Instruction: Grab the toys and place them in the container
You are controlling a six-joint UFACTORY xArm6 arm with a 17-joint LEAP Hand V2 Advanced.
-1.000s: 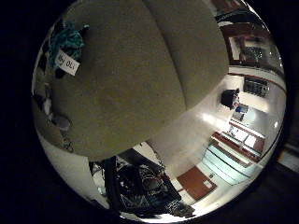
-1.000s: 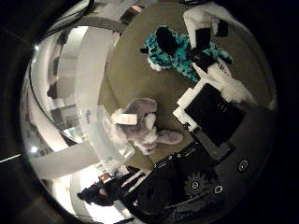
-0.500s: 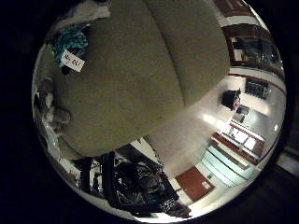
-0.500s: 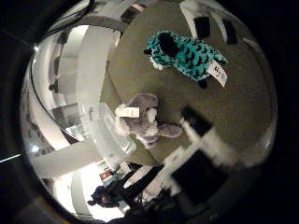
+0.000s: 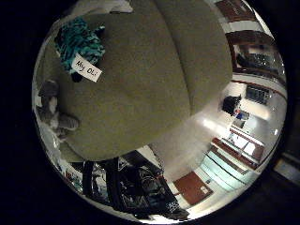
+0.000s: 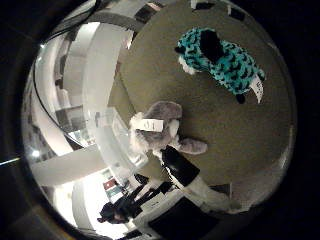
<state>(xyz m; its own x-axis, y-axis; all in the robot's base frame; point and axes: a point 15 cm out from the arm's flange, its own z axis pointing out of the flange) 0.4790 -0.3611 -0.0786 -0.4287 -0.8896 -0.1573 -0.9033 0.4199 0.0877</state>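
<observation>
While a clear container shows at the cushion's edge, two toys lie well apart on the olive cushion [image 5: 140, 84]: a teal-and-black striped plush [image 6: 220, 57] w/ a white tag, and a grey plush [image 6: 160, 127] near the cushion's edge, also tagged. The teal one lies flat, long axis running along the cushion from its white-trimmed end to the tagged end. One black-and-white finger of the hand [image 6: 187, 177] reaches in just beside the grey plush, fairly straight; grip state can't be told.

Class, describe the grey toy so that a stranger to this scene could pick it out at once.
Find the round olive cushion. Two plush toys lie on it; the grey plush toy sits at its edge, with a white tag on it. Its neighbour, the teal plush toy, has black stripes.
</observation>
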